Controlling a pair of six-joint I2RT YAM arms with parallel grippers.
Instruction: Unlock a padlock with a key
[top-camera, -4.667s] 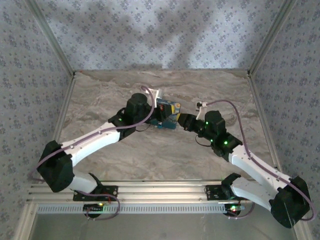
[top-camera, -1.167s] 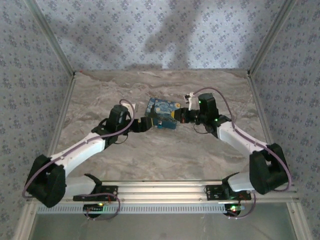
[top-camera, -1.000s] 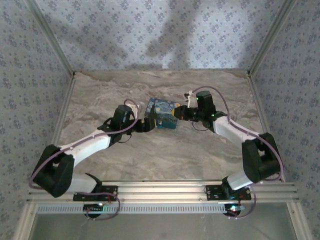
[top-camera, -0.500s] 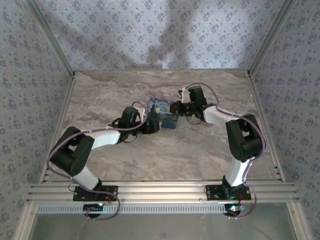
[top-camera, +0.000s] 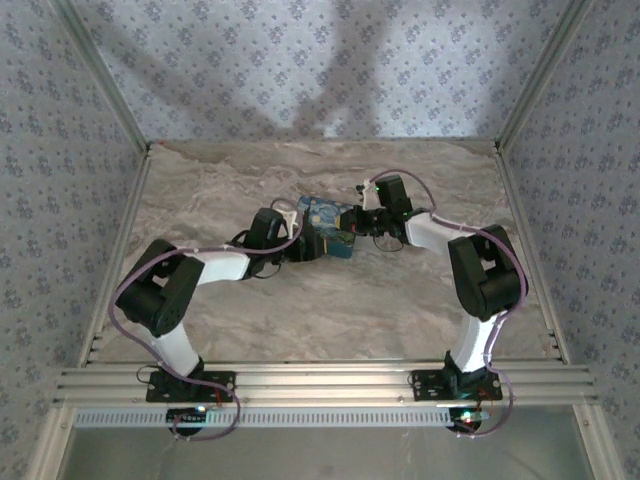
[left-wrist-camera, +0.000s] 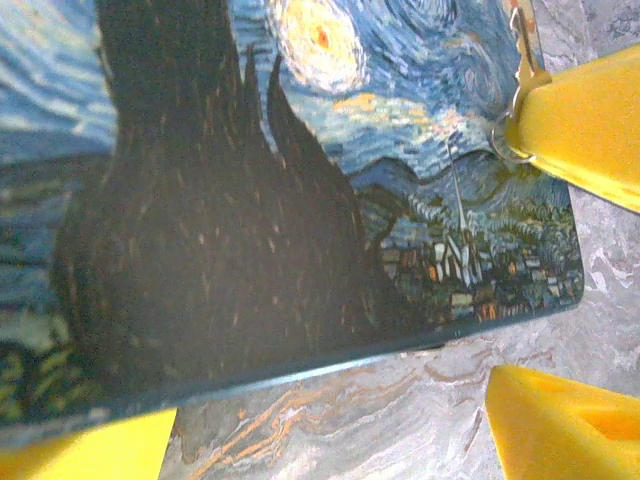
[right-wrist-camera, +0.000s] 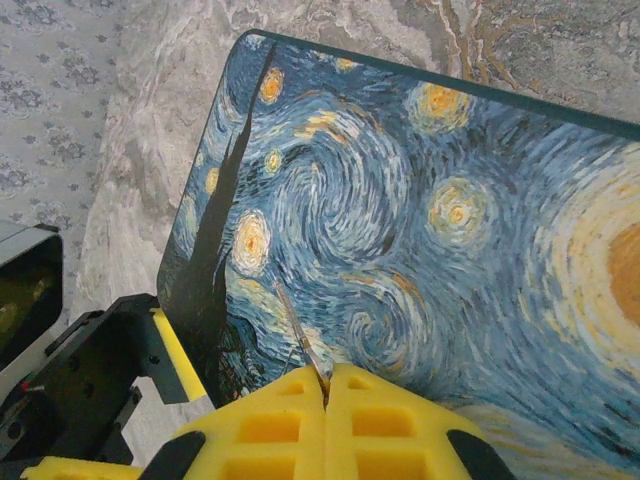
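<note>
In the overhead view, the box (top-camera: 330, 228) lies on the table (top-camera: 220, 190) just above the frame's centre. The left gripper (top-camera: 300, 247) sits at its lower left edge and the right gripper (top-camera: 352, 222) at its right edge. In the right wrist view, the key (right-wrist-camera: 296, 335) juts toward the upper left from between that gripper's fingertips, in front of the box's lower left part.

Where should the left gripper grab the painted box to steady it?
Likely its left end, left gripper coming low from the left, jaws across the side walls: the painted box lies flat, painted face up, and the right gripper covers its right end.
</note>
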